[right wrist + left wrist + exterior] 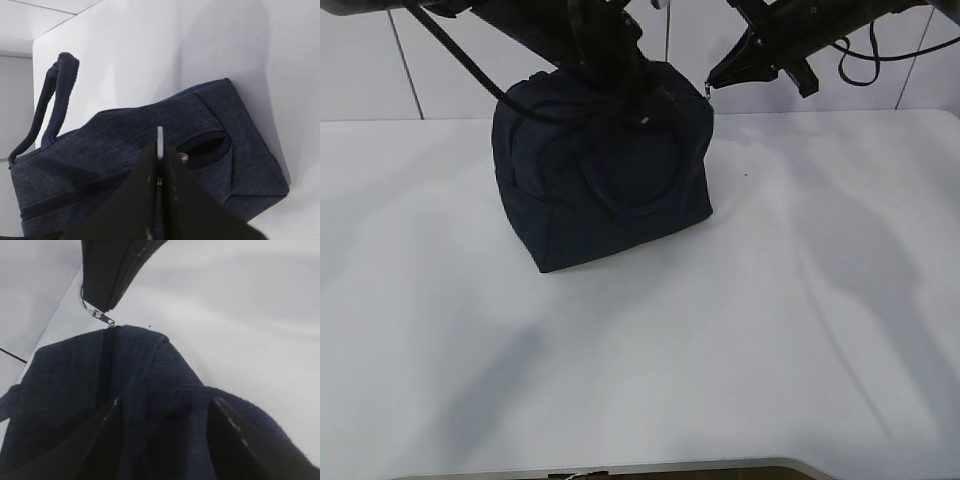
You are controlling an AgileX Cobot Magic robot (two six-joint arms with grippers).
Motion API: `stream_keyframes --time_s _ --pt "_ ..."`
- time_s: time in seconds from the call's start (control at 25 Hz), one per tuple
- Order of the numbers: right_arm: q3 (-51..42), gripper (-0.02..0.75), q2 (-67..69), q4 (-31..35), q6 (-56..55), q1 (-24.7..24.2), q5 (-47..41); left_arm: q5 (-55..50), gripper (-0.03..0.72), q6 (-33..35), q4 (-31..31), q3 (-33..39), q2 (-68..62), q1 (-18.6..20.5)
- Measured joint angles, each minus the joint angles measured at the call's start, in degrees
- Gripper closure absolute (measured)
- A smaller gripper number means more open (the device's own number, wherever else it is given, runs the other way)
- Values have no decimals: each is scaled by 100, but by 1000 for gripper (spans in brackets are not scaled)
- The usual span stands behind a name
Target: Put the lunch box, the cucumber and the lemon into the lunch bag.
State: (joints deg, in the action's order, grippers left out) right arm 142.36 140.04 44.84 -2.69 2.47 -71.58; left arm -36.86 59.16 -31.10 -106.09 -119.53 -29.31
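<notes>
Standing upright on white table (740,350), toward its rear and left of centre: dark navy lunch bag (605,200), top closed. No brand, label or legible writing on any visible face. Right gripper (712,83) at bag's upper right corner, jaws pressed together on metal zipper pull (101,316). Left gripper (165,412) at bag top, jaws parted about halfway, straddling loop handle (190,396). Second handle (52,107) arches over bag's far side in right wrist view.
</notes>
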Motion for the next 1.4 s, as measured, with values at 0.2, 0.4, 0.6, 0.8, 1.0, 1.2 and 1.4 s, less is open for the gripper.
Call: stream_keyframes --time_s 0.2,0.4,0.6,0.8,1.0,1.2,1.4 --pt "0 733 0 0 52 0 0 -34 295 -84 604 0 0 0" --pt "0 733 0 -13 88 0 0 -96 295 -454 965 -69 0 0" --pt "0 733 0 -13 121 0 0 -282 335 -516 1069 -96 0 0" --pt "0 733 0 -13 118 0 0 -439 629 -520 1153 -96 0 -45" --pt "0 733 0 -13 118 0 0 -451 692 -520 1360 -96 0 -84" --pt "0 733 0 -78 68 0 0 -486 694 -520 1577 -96 0 -97" --pt "0 733 0 -354 -171 0 0 -511 694 -520 1638 -105 0 -97"
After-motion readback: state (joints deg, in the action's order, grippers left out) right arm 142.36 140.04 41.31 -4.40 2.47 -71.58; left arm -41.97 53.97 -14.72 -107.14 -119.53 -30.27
